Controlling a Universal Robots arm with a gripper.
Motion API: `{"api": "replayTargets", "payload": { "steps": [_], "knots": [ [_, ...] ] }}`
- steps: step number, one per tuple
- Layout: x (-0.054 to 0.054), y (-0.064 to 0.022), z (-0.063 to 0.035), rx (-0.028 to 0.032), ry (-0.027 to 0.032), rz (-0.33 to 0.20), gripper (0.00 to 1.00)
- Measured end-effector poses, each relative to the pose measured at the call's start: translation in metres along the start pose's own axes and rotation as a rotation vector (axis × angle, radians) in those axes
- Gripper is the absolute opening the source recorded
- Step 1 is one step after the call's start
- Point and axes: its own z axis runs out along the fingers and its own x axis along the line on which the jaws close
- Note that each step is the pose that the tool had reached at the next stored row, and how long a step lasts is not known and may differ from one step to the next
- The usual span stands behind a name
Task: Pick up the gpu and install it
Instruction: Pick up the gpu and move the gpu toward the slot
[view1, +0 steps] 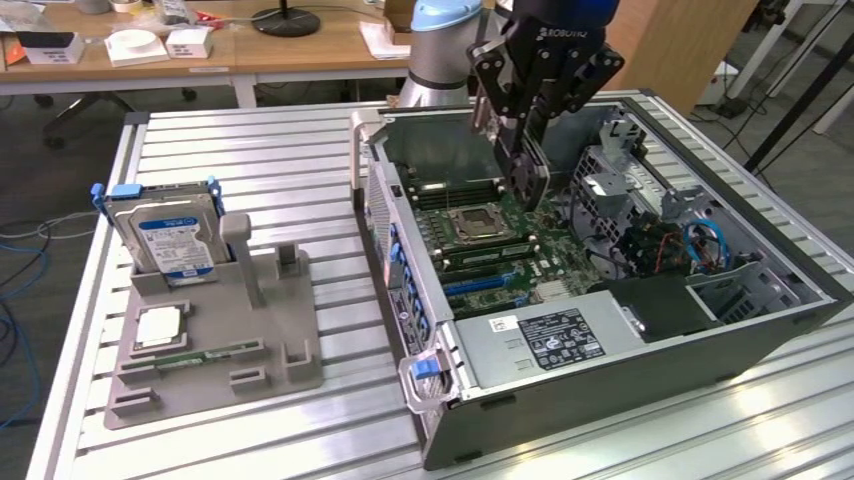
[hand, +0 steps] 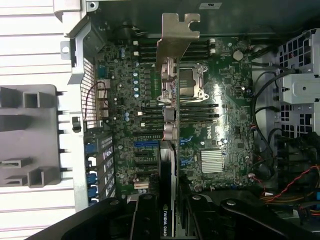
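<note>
"NVIDIA QUAD" on the edge of the gpu (hand: 169, 200), "ROBOTIQ" on the claw (view1: 521, 130), "DELL" on the motherboard (hand: 202, 132)

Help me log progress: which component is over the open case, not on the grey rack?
The black gpu, clamped in the hand above the motherboard; the hard drive and memory stick sit on the rack.

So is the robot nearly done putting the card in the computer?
Partway. Picked up already: the thin black gpu card with the silver bracket is off the grey holder tray. In hand: the gripper holds it on edge over the open computer's green motherboard. Left: it isn't seated in a slot yet.
</note>
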Motion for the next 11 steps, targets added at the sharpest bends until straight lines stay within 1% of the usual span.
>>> {"api": "replayTargets", "payload": {
  "steps": [11],
  "knots": [
    [-0.0046, 0.0003, 0.0001, 0.0001, 0.0000, 0.000, 0.26]
  ]
}}
